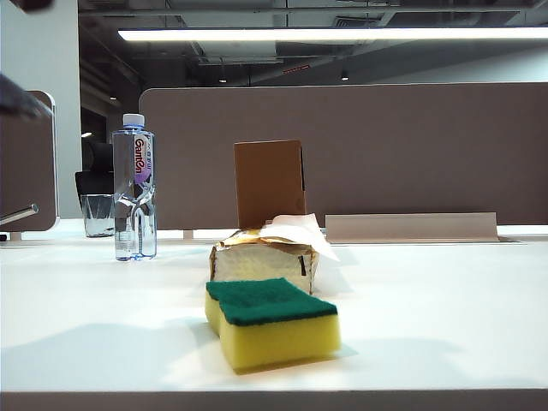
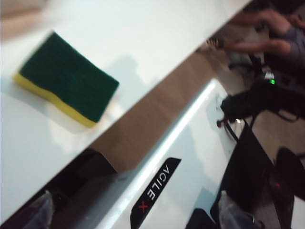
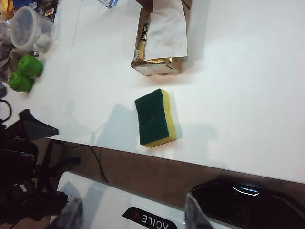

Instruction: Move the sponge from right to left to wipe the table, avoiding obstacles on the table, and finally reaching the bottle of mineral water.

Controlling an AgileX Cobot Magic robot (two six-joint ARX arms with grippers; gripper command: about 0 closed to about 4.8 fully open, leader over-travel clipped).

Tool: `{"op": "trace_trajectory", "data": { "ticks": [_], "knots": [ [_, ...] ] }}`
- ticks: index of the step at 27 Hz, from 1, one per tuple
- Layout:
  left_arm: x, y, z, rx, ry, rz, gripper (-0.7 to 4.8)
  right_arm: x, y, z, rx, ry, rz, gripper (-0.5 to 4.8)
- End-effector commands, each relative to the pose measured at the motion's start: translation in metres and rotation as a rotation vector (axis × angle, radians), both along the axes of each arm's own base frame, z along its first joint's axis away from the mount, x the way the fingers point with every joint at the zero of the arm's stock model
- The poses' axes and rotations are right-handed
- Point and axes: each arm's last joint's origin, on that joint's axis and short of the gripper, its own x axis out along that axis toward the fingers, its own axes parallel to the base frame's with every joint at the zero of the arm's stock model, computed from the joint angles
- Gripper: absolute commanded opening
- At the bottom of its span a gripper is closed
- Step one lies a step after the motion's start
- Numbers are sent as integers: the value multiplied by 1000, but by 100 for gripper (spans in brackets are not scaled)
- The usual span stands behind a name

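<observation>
Sponge near table front edge, before tissue pack, untouched; left gripper and right gripper released, overhead. Grip w/ left, skirt pack & box toward bottle

Glass cup behind table's far left, partly empty-looking, beside dark chair. Brown partition panel across background, ceiling light strip overhead. Two green round items and clear plastic container on table's left end.
</observation>
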Motion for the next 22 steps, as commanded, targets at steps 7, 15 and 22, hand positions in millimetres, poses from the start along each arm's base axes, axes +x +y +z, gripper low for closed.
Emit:
{"op": "trace_trajectory", "data": {
  "ticks": [7,15,22],
  "knots": [
    [35,-32,-32,46,44,-40,479,-8,1,2,31,-23,11,274],
    [59,-50,-62,79,106,-66,479,-9,2,3,40,-24,24,274],
    [76,-59,-88,96,170,-53,479,-9,3,3,46,-23,41,273]
  ]
}}
